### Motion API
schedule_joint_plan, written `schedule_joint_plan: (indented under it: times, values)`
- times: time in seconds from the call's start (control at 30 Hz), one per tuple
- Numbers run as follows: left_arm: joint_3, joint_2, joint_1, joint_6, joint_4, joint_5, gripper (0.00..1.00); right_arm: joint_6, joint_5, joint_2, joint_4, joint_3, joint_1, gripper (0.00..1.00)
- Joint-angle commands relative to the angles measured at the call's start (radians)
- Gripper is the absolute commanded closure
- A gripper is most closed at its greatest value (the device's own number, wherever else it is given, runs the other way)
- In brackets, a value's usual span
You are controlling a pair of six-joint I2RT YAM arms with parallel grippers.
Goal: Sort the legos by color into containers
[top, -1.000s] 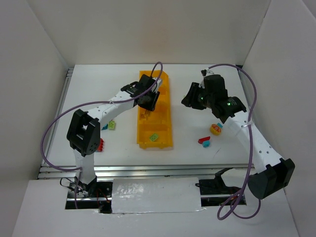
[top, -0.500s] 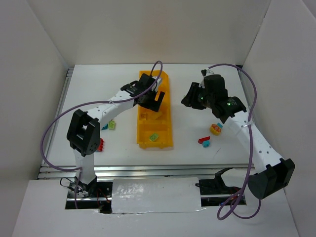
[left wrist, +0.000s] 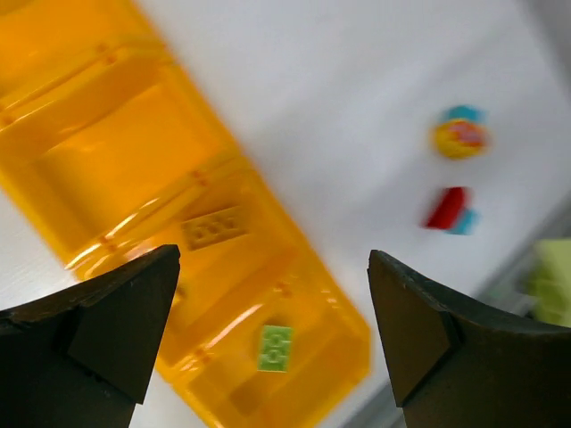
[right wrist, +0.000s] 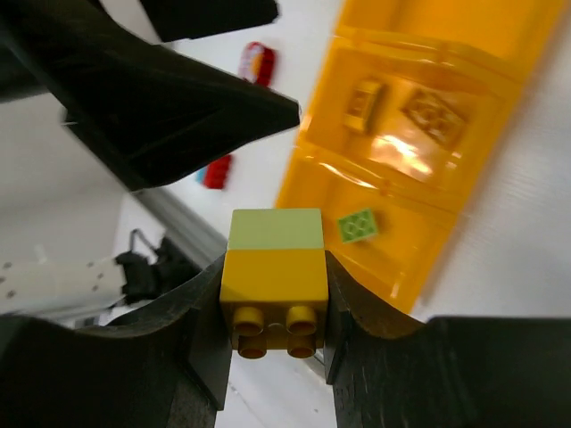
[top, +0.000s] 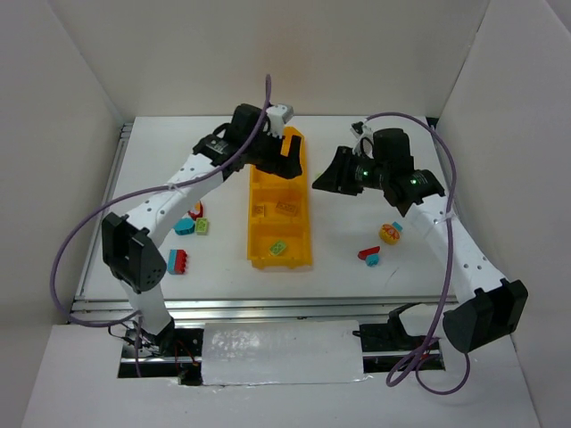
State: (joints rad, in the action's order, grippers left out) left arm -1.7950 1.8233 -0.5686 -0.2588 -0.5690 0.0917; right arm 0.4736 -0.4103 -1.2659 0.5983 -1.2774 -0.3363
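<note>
Nearest me, both arms rise from their bases at the near edge of the counter [top: 339, 281] and lean away over it. The left arm stretches long, its elbow swung out to the left. The left pincer [top: 282, 153] hangs over the far end of the bin [top: 252, 234], its fingers spread wide with nothing between them. The right arm bends in from the right. The right pincer [top: 328, 181] sits just right of the bin's far half, pinching a stacked pair [right wrist: 275, 276]: one light green brick on one yellow.

Loose on the counter left of the bin I count five. The red brick [top: 178, 261] is nearest, with a teal brick against it, then a teal piece [top: 185, 226] and a small green piece [top: 203, 226] lie side by side, and a red curved piece [top: 198, 210] is just beyond. Right of the bin lies a red piece [top: 365, 253] touching a teal brick [top: 373, 260], and past them a round yellow-and-red piece [top: 390, 234].

Inside the bin, the nearest compartment holds one green brick [top: 278, 248], and the next one holds two yellow bricks [top: 285, 207].
</note>
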Motion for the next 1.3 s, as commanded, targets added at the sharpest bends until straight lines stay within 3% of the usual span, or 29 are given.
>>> schedule_joint_plan:
  times: [0.0,0.03,0.17,0.27,0.4,0.53,0.67,0.73,0.83,0.87,1.0,1.07,1.2,1.27]
  values:
    - [0.017,-0.116,0.067,-0.091,0.125,0.36,0.01,-0.015,-0.361,0.002,-0.169,-0.05,0.037,0.99]
    - [0.043,-0.142,0.087,-0.164,0.176,0.532,0.01,-0.012,-0.417,-0.001,-0.189,-0.04,0.046,0.99]
    - [0.238,-0.186,0.174,-0.373,0.499,0.793,0.0,0.095,-0.651,-0.018,-0.335,-0.007,0.106,0.95]
    - [0.235,-0.183,0.187,-0.367,0.515,0.826,0.0,0.17,-0.674,-0.033,-0.384,-0.014,0.128,0.94]
    - [0.238,-0.197,0.203,-0.434,0.526,0.839,0.01,0.165,-0.693,-0.056,-0.316,-0.089,0.131,0.93]
    - [0.388,-0.237,0.228,-0.835,0.985,0.901,0.0,0.11,-0.702,-0.023,-0.287,-0.054,0.129,0.89]
    - [0.448,-0.272,0.228,-0.974,1.146,0.905,0.0,0.135,-0.716,-0.004,-0.348,0.006,0.126,0.88]
    - [0.441,-0.282,0.231,-0.913,1.085,0.898,0.0,0.119,-0.643,0.008,-0.303,0.0,0.125,0.89]
    - [0.372,-0.3,0.234,-0.736,0.823,0.858,0.0,0.047,-0.483,0.02,-0.173,-0.042,0.12,0.91]
    - [0.353,-0.314,0.234,-0.681,0.66,0.832,0.0,0.031,-0.47,0.017,-0.145,-0.057,0.12,0.91]
    - [0.251,-0.329,0.234,-0.434,0.372,0.679,0.0,-0.027,-0.444,-0.003,-0.034,-0.134,0.115,0.92]
    - [0.235,-0.329,0.236,-0.383,0.324,0.663,0.01,-0.046,-0.426,-0.012,0.007,-0.148,0.099,0.91]
    - [0.273,-0.337,0.236,-0.398,0.409,0.749,0.0,-0.015,-0.412,-0.004,-0.02,-0.122,0.056,0.91]
    - [0.298,-0.37,0.234,-0.328,0.422,0.732,0.01,0.031,-0.366,-0.001,-0.029,-0.129,0.04,0.92]
